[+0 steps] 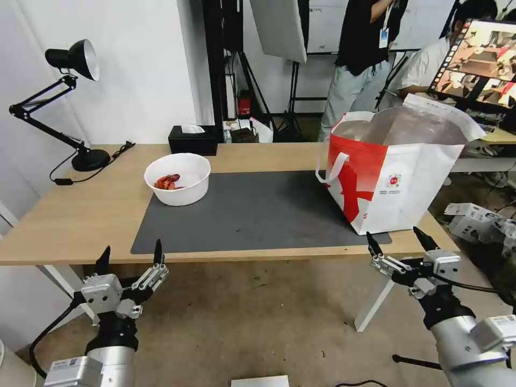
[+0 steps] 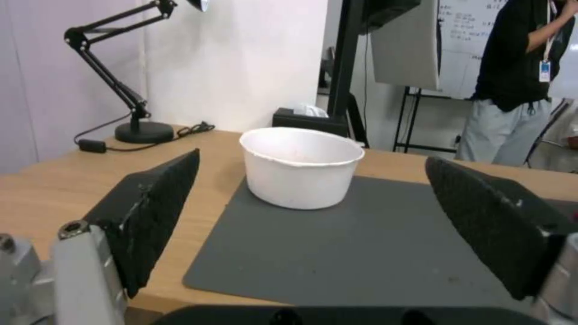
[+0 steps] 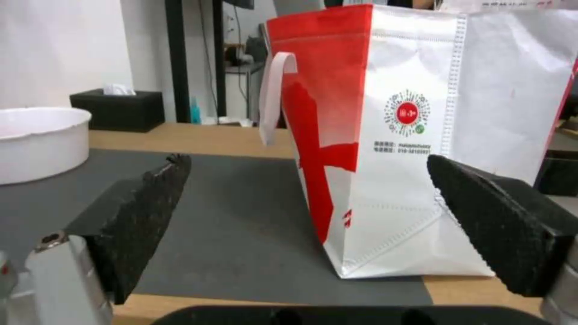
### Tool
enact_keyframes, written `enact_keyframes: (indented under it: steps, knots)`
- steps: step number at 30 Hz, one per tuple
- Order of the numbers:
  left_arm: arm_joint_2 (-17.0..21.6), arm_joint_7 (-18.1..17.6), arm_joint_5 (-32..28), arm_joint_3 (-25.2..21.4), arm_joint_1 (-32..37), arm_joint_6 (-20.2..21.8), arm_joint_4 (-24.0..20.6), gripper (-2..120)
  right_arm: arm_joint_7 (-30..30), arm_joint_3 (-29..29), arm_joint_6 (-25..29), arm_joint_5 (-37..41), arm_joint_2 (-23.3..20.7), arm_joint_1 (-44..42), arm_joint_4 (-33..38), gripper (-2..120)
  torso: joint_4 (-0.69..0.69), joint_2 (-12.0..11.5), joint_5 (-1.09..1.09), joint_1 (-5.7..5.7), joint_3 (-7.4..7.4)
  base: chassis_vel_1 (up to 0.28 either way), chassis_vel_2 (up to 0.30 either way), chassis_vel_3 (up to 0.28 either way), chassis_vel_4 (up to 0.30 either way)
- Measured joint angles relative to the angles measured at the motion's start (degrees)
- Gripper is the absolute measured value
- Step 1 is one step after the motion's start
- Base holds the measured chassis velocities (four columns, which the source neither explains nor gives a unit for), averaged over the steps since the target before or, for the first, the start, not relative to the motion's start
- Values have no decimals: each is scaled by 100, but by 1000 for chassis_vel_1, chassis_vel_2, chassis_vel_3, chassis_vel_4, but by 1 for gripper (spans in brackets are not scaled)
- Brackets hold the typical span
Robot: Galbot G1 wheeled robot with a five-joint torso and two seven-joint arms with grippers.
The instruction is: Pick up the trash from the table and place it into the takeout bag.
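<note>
**A:** Where are your hands right now?

**B:** Your left hand [image 1: 130, 252] hangs just in front of the desk's [image 1: 80, 215] near edge, fingers spread wide apart, holding nothing. Your right hand [image 1: 398, 241] sits the same way at the other end, fingers apart and empty, just before the takeout bag [image 1: 400, 183].

**A:** And the trash?

**B:** Ahead of your left hand you have the white bowl [image 1: 177, 178] on the far left corner of the dark grey mat [image 1: 252, 215], with red shells [image 1: 167, 181] inside. The bag stands upright on the mat's right end, mouth open, foil lining showing.

**A:** Anything else out there?

**B:** A black tissue box [image 1: 192, 140] behind the bowl at the desk's far edge, and a black desk lamp [image 1: 70, 102] at the far left.
</note>
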Motion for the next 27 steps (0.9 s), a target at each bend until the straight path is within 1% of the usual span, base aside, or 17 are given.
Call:
enact_keyframes:
  steps: [6,8,9,11,12,14,15,16,18,19,20,22,23,24,25,26,27]
  knots:
    - [64,7,-173,-17,-40,112,0,100,14,-10,-8,15,13,20,3,100,0,0,0,0,0,0,0,0,0]
    - [223,7,-426,-86,-147,288,0,100,21,-53,-31,33,-7,66,-11,100,0,0,0,0,0,0,0,0,0]
    - [223,7,-426,-86,-147,288,0,100,21,-53,-31,33,-7,66,-11,100,0,0,0,0,0,0,0,0,0]
    - [470,-31,-820,-210,-330,505,0,100,21,-142,-48,55,-99,142,-65,100,-1,0,0,0,0,0,0,0,0]
    - [470,-31,-820,-210,-330,505,0,100,21,-142,-48,55,-99,142,-65,100,-1,0,0,0,0,0,0,0,0]
    - [862,-209,-1284,-364,-651,696,0,100,3,-233,-60,70,-184,212,-123,100,0,0,-1,0,0,0,0,0,0]
    - [862,-209,-1284,-364,-651,696,0,100,3,-233,-60,70,-184,212,-123,100,0,0,-1,0,0,0,0,0,0]
    - [995,-248,-1428,-410,-768,744,0,100,-3,-250,-62,72,-201,229,-140,100,0,0,-1,0,1,0,0,0,0]
    - [1434,-393,-1977,-566,-1247,967,143,100,-13,-282,-68,82,-272,275,-202,100,0,0,-1,0,1,0,0,0,0]
    - [1434,-393,-1977,-566,-1247,967,143,100,-13,-282,-68,82,-272,275,-202,100,0,0,-1,0,1,0,0,0,0]
    - [1579,-446,-2166,-604,-1424,1038,219,100,-16,-285,-69,84,-299,286,-222,100,0,0,-2,0,1,0,0,0,0]
    - [2080,-536,-2608,-632,-1916,1155,504,100,-26,-285,-71,100,-329,285,-243,100,-1,-1,-1,1,1,0,0,0,0]
    - [2080,-536,-2608,-632,-1916,1155,504,100,-26,-285,-71,100,-329,285,-243,100,-1,-1,-1,1,1,0,0,0,0]
    - [2252,-552,-2730,-629,-2087,1180,616,100,-34,-284,-71,112,-337,283,-244,100,-1,0,-1,1,1,0,0,0,0]
    - [2562,-560,-2964,-577,-2415,1243,850,100,-44,-284,-72,121,-337,277,-246,100,-1,0,0,0,1,0,0,0,0]
    - [2776,-569,-3144,-513,-2685,1293,1058,100,-48,-283,-72,125,-331,275,-246,100,0,0,-2,0,1,0,0,0,0]
    - [2776,-569,-3144,-513,-2685,1293,1058,100,-48,-283,-72,125,-331,275,-246,100,0,0,-2,0,1,0,0,0,0]
